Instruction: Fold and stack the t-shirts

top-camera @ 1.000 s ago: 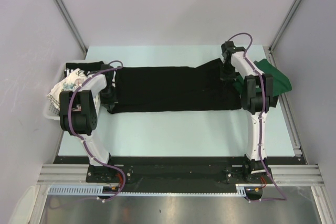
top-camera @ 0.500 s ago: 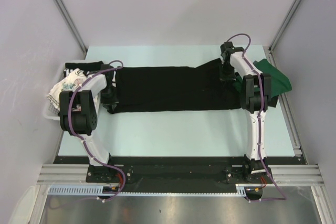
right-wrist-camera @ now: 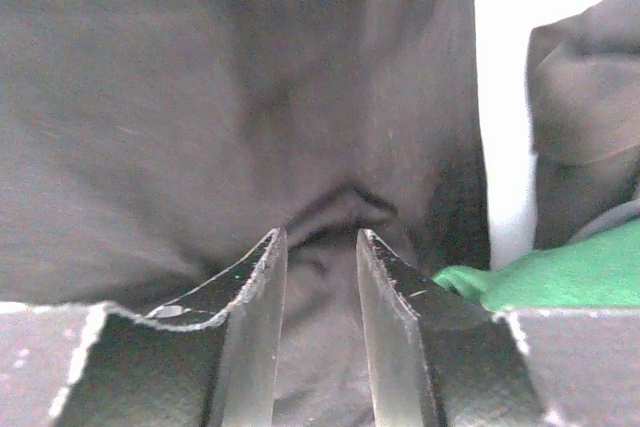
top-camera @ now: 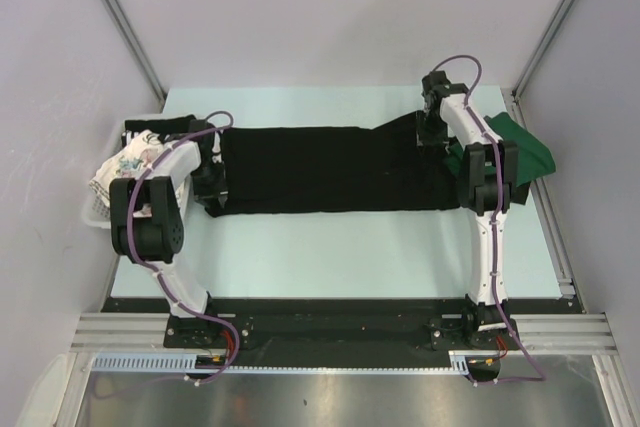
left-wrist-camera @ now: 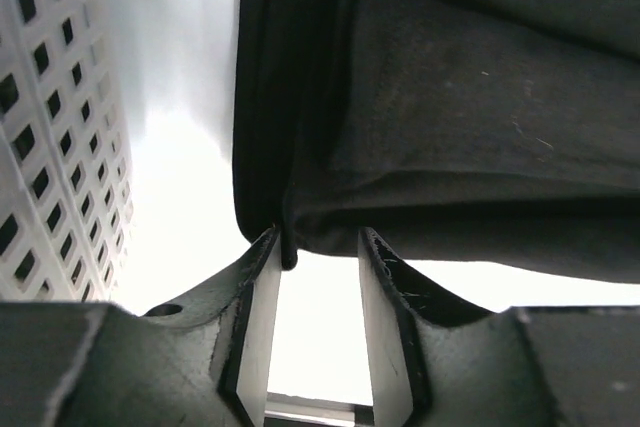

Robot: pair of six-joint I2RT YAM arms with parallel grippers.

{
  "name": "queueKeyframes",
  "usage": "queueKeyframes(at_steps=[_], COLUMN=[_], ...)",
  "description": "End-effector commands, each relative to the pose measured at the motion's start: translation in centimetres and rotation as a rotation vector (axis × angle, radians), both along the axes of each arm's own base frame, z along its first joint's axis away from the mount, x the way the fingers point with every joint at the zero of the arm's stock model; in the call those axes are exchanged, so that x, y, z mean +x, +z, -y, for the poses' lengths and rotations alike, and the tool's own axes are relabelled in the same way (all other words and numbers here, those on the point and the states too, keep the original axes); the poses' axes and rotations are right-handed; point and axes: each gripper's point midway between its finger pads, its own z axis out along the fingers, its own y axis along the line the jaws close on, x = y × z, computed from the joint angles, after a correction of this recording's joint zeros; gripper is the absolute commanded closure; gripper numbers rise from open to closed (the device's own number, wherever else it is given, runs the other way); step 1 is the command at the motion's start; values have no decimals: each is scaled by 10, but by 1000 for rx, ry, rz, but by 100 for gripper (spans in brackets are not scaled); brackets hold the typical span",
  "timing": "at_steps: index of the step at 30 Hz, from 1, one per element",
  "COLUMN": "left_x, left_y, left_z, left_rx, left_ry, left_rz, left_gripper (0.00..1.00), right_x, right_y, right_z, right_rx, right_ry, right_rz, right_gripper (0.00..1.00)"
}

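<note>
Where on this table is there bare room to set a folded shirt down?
The widest bare table is the near band between the black t-shirt and the table's near edge. A narrower strip lies between that shirt and the far edge. Both ends are crowded: basket left, green shirt right.

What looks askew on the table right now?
The large black folded shirt is uneven at its right end: a flap juts toward the far side. The dark green shirt lies crumpled at the right edge of the table, and the white floral shirt spills over the white slatted basket's rim.
</note>
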Motion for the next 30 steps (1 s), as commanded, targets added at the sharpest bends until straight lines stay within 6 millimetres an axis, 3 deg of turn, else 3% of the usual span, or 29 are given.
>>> queueKeyframes(at_steps=[1,3,4,5,9,14,19,30], left_x=[20,24,25,27,34,40,37,42], left_y=[66,76,80,82,103,112,97,58], left_z=[-66,-62,-59,-58,-46,-33,-29,-22], left_rx=[172,145,132,123,61,-4,-23,-75], left_ry=[209,197,193,188,155,112,107,112], left_rz=[211,252,271,291,396,455,416,317], left_gripper=[57,55,54,53,52,50,50,51], right_x=[39,44,50,54,71,85,83,77], right_y=[71,91,102,116,123,100,84,99], right_z=[-9,-8,-6,-3,7,15,14,21], right_rx=[20,-13,-27,-44,-96,-123,-118,-106], right_ry=[15,24,23,13,0,-18,-24,-34], right_rz=[219,276,315,354,416,396,366,383], right_gripper=[57,45,33,1,0,0,0,0])
